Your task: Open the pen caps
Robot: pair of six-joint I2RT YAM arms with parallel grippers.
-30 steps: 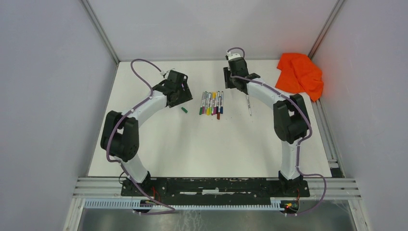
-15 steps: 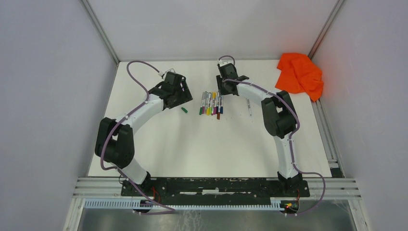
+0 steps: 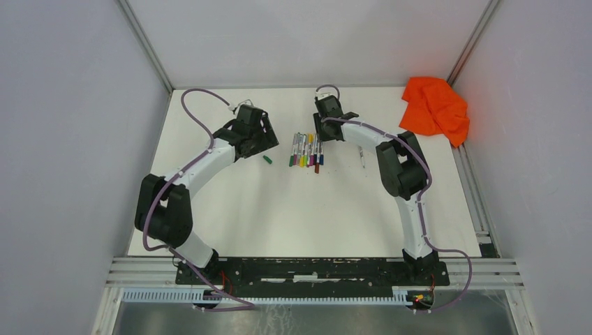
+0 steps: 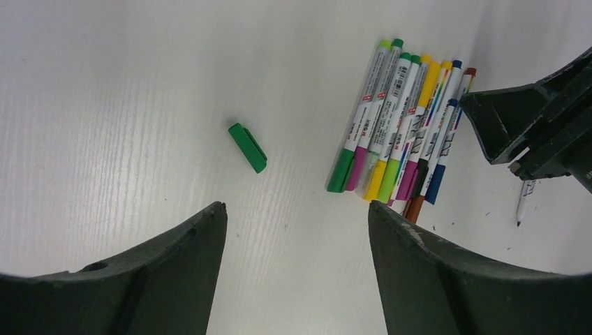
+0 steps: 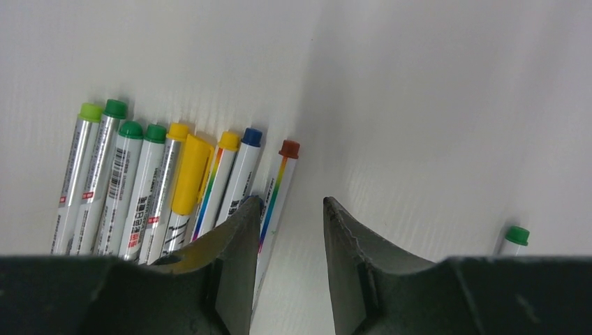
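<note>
We see the pens [image 3: 306, 150] bunched on the bench [image 3: 279, 209], upper centre of the top view. Light, stiff, slick: we'd pinch the barrel and pull the pen caps [image 4: 387, 178] straight off. Left tool [image 4: 297, 209] wide, empty; right tool [image 5: 291, 201] narrower, empty, over them.

I see green cap [image 4: 247, 147]; pens [image 4: 391, 118] grey-white, ends green, yellow, magenta, blue, brown; cloth [image 3: 434, 108] orange.

On the worktop [image 3: 293, 209] the pens [image 3: 306, 150] lie side by side in a central row, a loose cap [image 3: 267, 160] near their left, a lone pen [image 3: 361, 156] apart to their right, and a cloth [image 3: 435, 105] in the far right corner.
</note>
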